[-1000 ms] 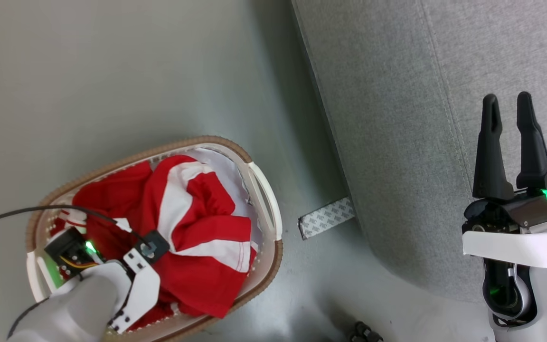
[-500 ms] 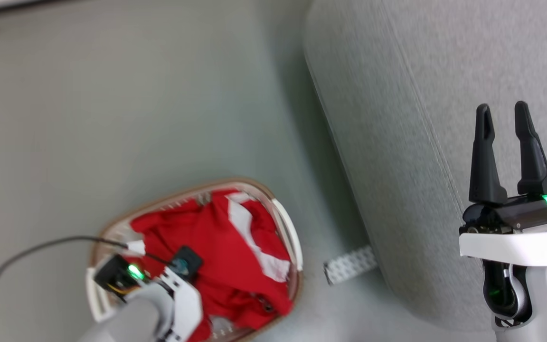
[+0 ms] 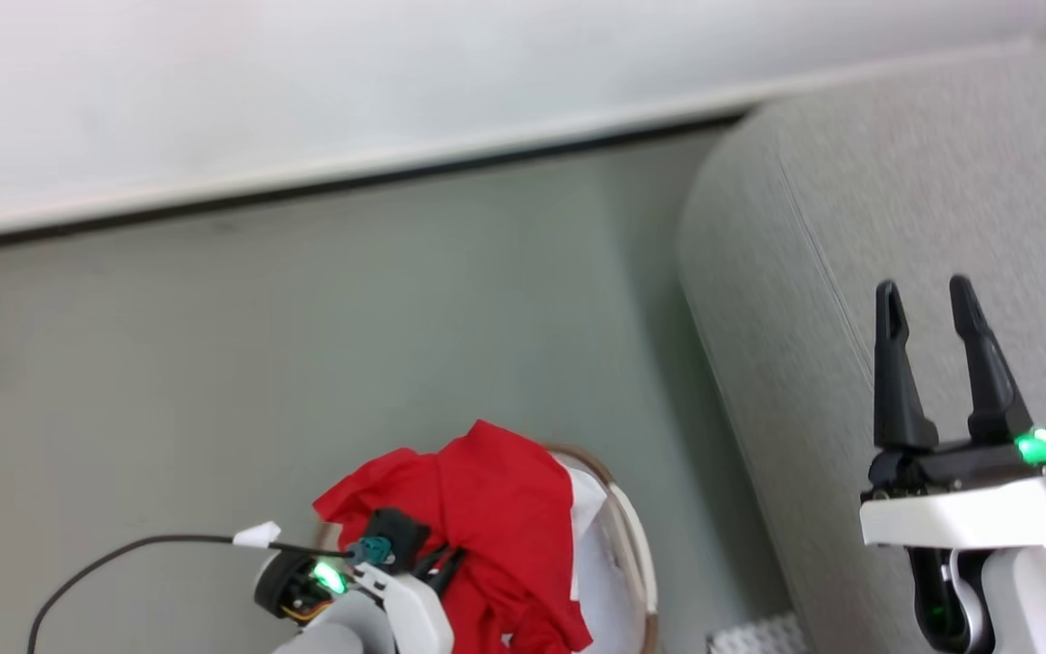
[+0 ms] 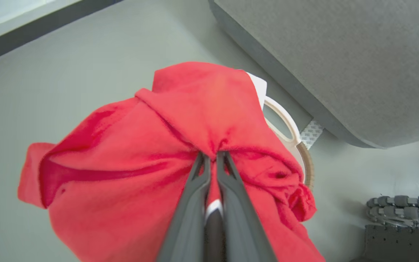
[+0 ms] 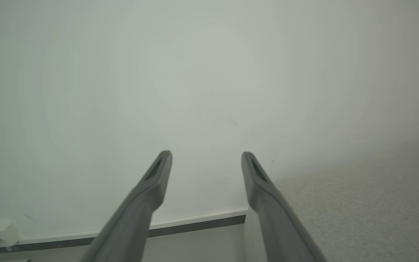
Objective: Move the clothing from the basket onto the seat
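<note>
The red jersey (image 3: pixel 496 509) hangs bunched and lifted above the basket (image 3: pixel 632 545), whose white wall and brown rim peek out to its right at the bottom of the head view. My left gripper (image 4: pixel 212 155) is shut on a fold of the red jersey (image 4: pixel 151 156), which drapes all around its fingers; the basket rim (image 4: pixel 296 140) shows behind the cloth. The grey seat (image 3: pixel 922 218) fills the right side, with its seam running down it. My right gripper (image 3: pixel 927 295) stands open and empty over the seat; in its own view the right gripper (image 5: pixel 206 158) faces the wall.
A pale wall with a dark skirting strip (image 3: pixel 350 182) runs across the back. Bare grey-green floor (image 3: pixel 305 345) lies between the wall, the basket and the seat. A patterned strip (image 3: pixel 750 636) lies on the floor by the seat's base. A black cable (image 3: pixel 123 554) trails from my left wrist.
The head camera has tilted up, bringing the wall into view. My left gripper has raised the jersey out of the basket, so it now hangs as a bunch. The right gripper stays open.
</note>
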`<state>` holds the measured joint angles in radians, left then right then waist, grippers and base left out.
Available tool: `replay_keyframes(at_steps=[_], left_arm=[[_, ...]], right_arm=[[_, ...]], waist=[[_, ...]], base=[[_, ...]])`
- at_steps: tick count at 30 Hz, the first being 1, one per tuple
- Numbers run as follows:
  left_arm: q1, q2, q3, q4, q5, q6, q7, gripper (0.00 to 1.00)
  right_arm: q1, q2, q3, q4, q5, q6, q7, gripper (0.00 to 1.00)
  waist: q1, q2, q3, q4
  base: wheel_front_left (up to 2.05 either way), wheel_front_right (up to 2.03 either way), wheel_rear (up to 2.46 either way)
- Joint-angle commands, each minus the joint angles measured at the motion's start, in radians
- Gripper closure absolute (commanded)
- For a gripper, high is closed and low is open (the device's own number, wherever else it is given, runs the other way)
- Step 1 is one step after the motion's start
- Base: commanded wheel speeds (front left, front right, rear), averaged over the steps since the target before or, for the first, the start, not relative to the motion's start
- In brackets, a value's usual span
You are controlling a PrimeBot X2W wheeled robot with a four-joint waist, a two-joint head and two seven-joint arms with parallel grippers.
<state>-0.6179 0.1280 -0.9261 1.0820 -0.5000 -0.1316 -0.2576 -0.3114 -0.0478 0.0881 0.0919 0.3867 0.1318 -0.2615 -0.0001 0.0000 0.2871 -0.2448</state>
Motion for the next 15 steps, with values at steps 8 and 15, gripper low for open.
replay_keyframes(at_steps=[8, 15], left_arm=[[0.068, 0.029, 0.084, -0.203, -0.047, 0.011, -0.007, 1.00], [0.109, 0.070, 0.172, -0.440, -0.040, 0.044, -0.008, 1.00]], right_arm=[[0.063, -0.003, -0.008, 0.030, -0.016, -0.002, -0.003, 0.00], [0.100, -0.002, 0.010, 0.046, -0.016, -0.002, -0.003, 0.00]], waist=[[0.0001, 0.0000, -0.156, 0.111], [0.0001, 0.0000, -0.224, 0.151]], base=[[0.00, 0.00, 0.00], [0.00, 0.00, 0.00]])
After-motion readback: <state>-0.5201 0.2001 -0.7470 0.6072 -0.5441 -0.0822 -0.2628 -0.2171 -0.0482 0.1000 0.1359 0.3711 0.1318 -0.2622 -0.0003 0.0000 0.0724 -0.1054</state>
